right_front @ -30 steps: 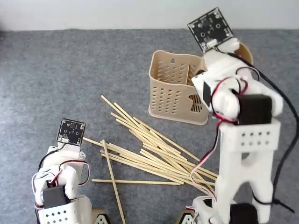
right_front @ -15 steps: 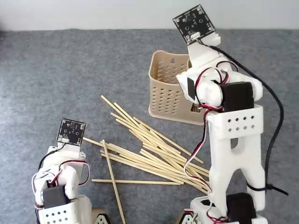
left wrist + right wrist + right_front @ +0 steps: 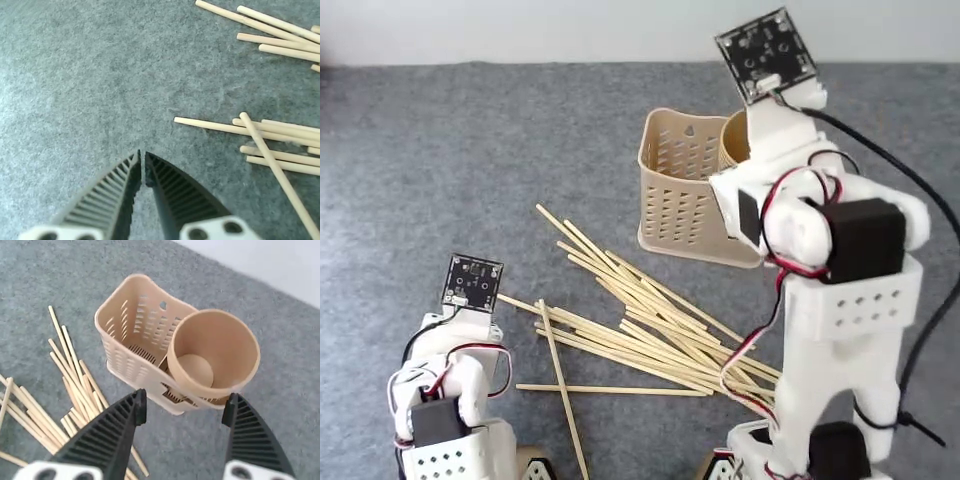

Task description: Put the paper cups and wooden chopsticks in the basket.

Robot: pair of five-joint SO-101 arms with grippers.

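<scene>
Right gripper (image 3: pixel 186 397): jaws wide apart, holding nothing. The paper cup (image 3: pixel 215 355) is below it, beyond the jaw tips, standing in one end of the basket (image 3: pixel 131 330). Its rim is above the basket rim, and I cannot tell whether its base reaches the basket floor. I see one cup.

Left gripper (image 3: pixel 143 159): jaws closed together, empty, just over the table (image 3: pixel 75 75). The nearest chopsticks (image 3: pixel 235 128) are just beside its tips, flat on the table.

Risks as I judge them:
- The right jaws are just short of the cup. Any sideways drift on withdrawal could catch the rim and tip the cup out, or drag the light basket along.
- The chopsticks lie in a crossed pile beside and behind the right gripper. Pinching one may lever its neighbours and scatter them.
- The sticks look long against the basket, and the cup fills one end. A stick dropped at a slant may lean out or topple the basket.
</scene>
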